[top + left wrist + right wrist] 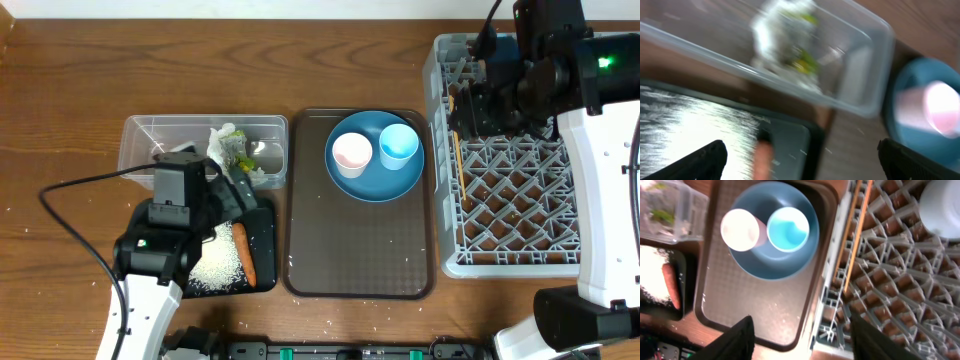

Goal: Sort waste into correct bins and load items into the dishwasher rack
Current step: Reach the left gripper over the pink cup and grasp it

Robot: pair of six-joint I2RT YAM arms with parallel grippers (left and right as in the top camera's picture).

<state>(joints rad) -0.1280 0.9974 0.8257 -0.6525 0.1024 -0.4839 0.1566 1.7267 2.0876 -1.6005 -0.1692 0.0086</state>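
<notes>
a: start at the near edge. what's there?
b: the shallow black rectangular tray [268,240], with the loose white rice grains [215,268] and the small orange carrot [244,252] in it. the carrot's long axis runs near to far. the left gripper [805,167] hangs over that tray, spread as wide as it goes, with nothing in it.
a: and just beyond?
b: the clear plastic rectangular tub [140,135], holding the crumpled white tissue with green scraps [235,150]. i'd judge the waste sorted.
a: so what's left?
b: toward the far end of the large brown serving tray [360,250], the large round blue plate [375,182] carries the small pinkish-white cup [351,152] on the left and the small light-blue cup [399,143] on the right, mouth up.
a: which arm takes them?
b: likely the right. the right gripper [802,340] is over the far left part of the large square grey plastic dishwasher rack [520,200], jaws parted and empty. the pair of thin wooden chopsticks [854,235] lies in the rack beneath, pointing near to far. the light-blue cup sits left of those jaws and a little nearer, closer to them than to the left arm.
a: and the bowl?
b: the pale round shape [940,202] at the far right is probably the pale blue bowl, but it's cropped.
</notes>
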